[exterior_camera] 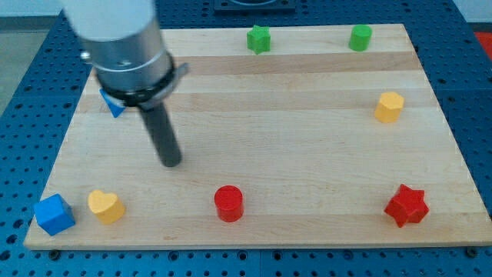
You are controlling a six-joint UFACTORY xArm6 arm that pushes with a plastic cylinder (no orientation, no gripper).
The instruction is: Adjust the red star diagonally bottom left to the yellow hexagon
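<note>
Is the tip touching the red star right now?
No, my tip stands on bare board at the view's left, far from the red star near the bottom right corner.

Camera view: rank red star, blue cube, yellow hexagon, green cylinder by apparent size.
1. red star and blue cube: look alike, no ranking between them.
2. yellow hexagon.
3. green cylinder.
The far edge sits further from the camera, so true sizes are unsure.
</note>
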